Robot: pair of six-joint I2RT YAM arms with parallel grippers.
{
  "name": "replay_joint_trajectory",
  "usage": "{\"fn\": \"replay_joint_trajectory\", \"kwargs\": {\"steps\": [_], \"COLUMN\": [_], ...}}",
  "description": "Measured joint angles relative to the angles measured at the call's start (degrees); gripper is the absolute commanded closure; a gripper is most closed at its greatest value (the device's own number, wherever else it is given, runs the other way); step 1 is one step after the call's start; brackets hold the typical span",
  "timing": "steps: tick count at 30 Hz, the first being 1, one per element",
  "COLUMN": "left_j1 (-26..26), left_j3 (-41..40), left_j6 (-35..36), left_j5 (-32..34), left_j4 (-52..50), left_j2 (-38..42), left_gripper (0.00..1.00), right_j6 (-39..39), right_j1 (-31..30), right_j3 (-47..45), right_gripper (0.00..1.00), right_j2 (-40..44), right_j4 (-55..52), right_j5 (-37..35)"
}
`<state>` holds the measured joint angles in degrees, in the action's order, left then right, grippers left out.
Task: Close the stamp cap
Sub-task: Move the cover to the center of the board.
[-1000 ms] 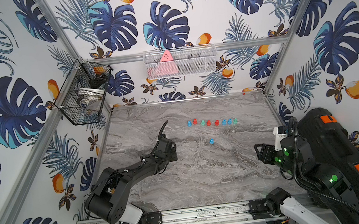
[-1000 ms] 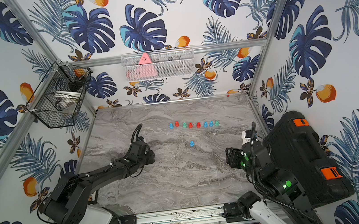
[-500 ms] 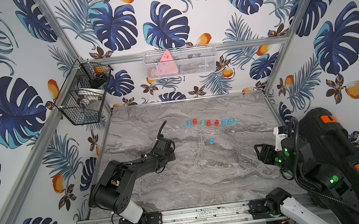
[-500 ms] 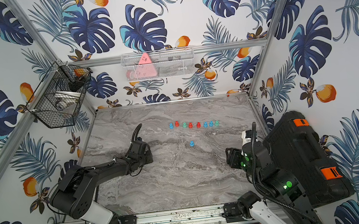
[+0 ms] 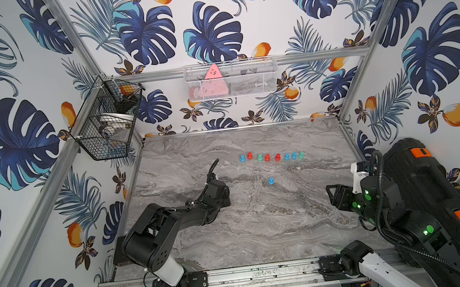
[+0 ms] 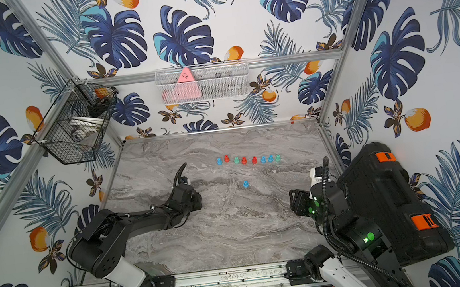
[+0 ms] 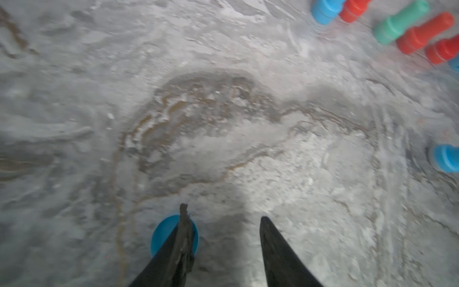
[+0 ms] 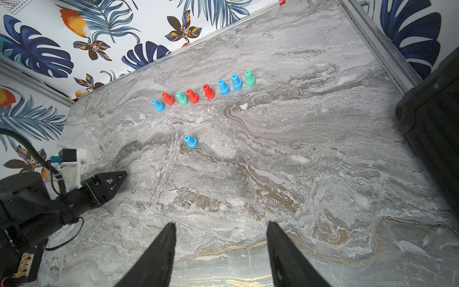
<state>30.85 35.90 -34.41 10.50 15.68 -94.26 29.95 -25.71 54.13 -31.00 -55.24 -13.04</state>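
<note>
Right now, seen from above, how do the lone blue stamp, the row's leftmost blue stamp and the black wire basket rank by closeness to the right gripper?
From the right gripper, in a top view:
1. lone blue stamp, mid-table.
2. leftmost blue stamp, at the row's far end.
3. black wire basket, on the left wall.

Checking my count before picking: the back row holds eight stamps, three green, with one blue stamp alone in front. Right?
Only two green stamps, not three; the right wrist view shows it. Eight in the row, lone blue stamp in front: correct.
</note>
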Motion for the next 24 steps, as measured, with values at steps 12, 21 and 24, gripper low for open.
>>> {"fn": "replay_joint_trajectory", "kwargs": {"steps": [12, 21, 24], "left_j1": [14.78, 15.69, 16.31], "left_j3": [5.51, 8.59, 9.64], "left_j6": [-4.81, -4.83, -4.83], "left_j5": [3.04, 2.73, 1.77], "left_j4": [3.37, -3.61, -7.21], "left_j2": [-6.25, -5.64, -4.79], "left_gripper": [0.51, 0.51, 0.51], "right_j6": [0.0, 0.0, 0.0], "right_j1": [0.0, 0.0, 0.0], "right_j3": [-0.02, -0.04, -0.07], "right_gripper": [0.4, 0.4, 0.4], "right_j2": [0.39, 0.79, 0.87], "right_j4": [-0.02, -0.02, 0.0], "right_j5": [-0.07, -0.07, -0.07]}}
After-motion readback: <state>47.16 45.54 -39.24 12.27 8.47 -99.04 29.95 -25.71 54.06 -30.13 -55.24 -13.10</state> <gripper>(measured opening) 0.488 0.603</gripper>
